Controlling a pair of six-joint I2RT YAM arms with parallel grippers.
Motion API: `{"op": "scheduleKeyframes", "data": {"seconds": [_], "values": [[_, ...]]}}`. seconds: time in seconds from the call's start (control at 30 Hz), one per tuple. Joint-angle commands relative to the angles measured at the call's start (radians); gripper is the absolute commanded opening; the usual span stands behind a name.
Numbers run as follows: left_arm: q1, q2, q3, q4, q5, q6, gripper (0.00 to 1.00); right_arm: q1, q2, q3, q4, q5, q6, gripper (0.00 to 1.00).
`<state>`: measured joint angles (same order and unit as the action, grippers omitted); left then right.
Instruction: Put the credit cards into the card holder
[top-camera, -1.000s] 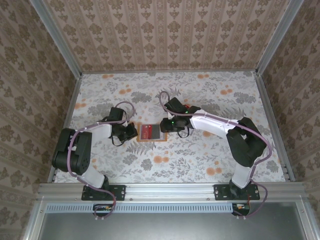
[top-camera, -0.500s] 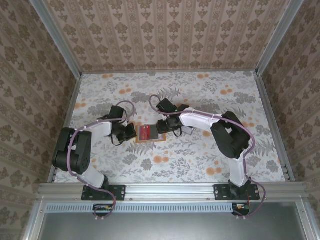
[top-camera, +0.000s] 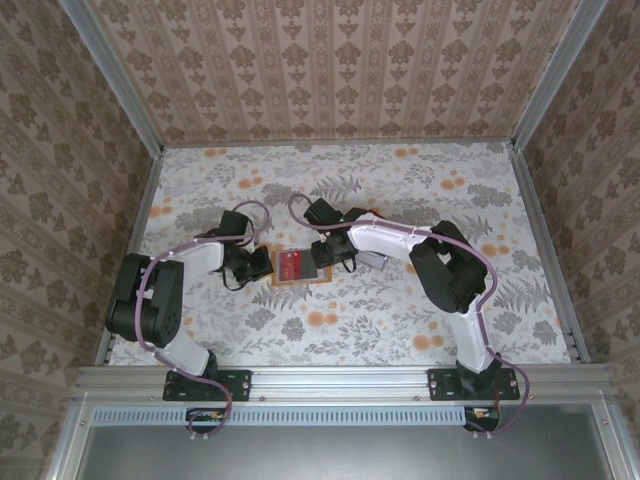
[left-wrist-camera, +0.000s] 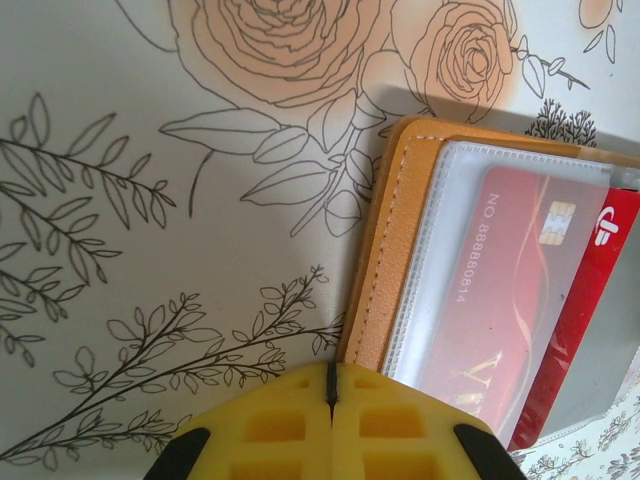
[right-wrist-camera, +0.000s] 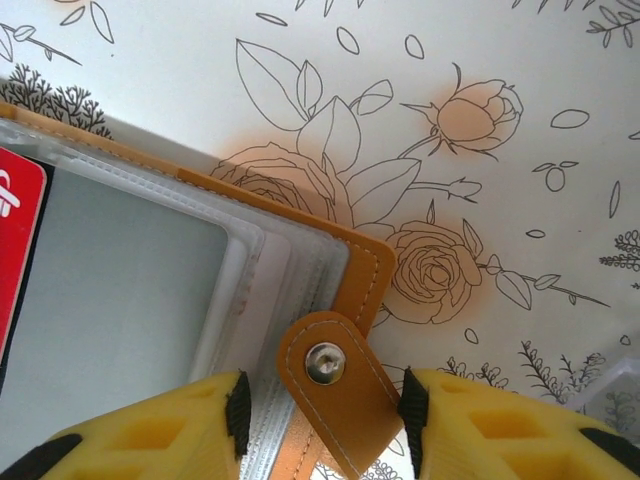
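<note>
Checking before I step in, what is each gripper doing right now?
Left gripper: fingers closed, at the card holder's edge.
Right gripper: fingers open, either side of the holder's snap tab.

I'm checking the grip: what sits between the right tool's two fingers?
The card holder's orange snap tab, not yet clamped; the right wrist view shows it.

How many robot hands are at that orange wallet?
2: the left gripper, shut, at the card holder's left edge; the right gripper, open, straddling its snap tab on the right.
</note>
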<state>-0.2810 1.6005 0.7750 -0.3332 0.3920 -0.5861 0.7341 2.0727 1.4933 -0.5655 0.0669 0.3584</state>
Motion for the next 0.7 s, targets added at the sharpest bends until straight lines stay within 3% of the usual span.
{"op": "scheduleKeyframes", "data": {"seconds": [0.0,0.2,0.4,0.67], "values": [[-0.006,0.037,-0.002,-0.028,-0.022,0.017,0.0,-0.001,0.017,0.012,-0.06,0.089,-0.014,0.41],[-0.006,0.033,-0.008,-0.026,-0.019,0.014,0.0,-0.002,-0.002,-0.004,-0.059,0.151,-0.014,0.33],[-0.006,0.032,-0.01,-0.021,-0.016,0.011,0.0,-0.001,-0.053,-0.062,0.014,0.115,0.002,0.11],[-0.013,0.038,-0.002,-0.021,-0.021,0.011,0.0,0.003,-0.237,-0.185,0.155,0.062,0.052,0.04]]}}
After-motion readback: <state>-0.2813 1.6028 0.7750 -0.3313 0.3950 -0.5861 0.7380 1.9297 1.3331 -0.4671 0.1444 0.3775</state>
